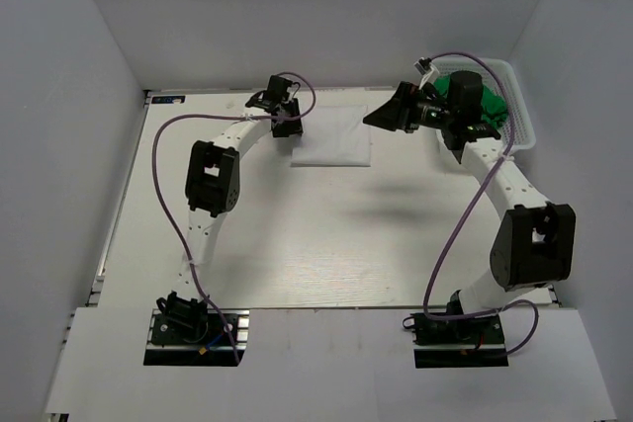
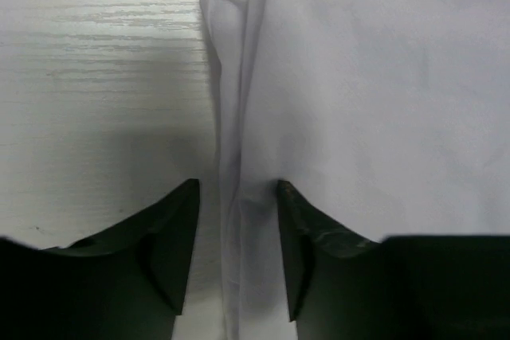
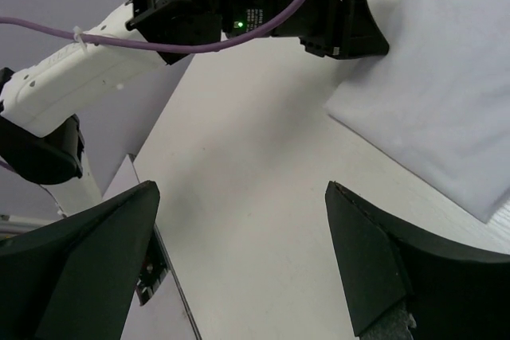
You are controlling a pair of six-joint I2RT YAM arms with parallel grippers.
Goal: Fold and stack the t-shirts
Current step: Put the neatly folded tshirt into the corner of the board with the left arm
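Observation:
A folded white t-shirt point(image 1: 334, 135) point(image 2: 374, 101) point(image 3: 446, 77) lies flat at the far middle of the table. My left gripper point(image 1: 287, 127) point(image 2: 237, 185) is down at its left edge, jaws partly closed and straddling the bunched fold. The right finger touches the cloth, while a strip of table shows beside the left one. My right gripper point(image 1: 381, 114) point(image 3: 241, 185) hovers wide open and empty above the table, just right of the white shirt. Green t-shirts point(image 1: 492, 111) sit bunched in the basket, partly hidden by the right arm.
The white lattice basket point(image 1: 521, 111) stands at the far right corner against the wall. White walls close in the table on the left, back and right. The left arm's wrist point(image 3: 239, 5) shows across the right wrist view.

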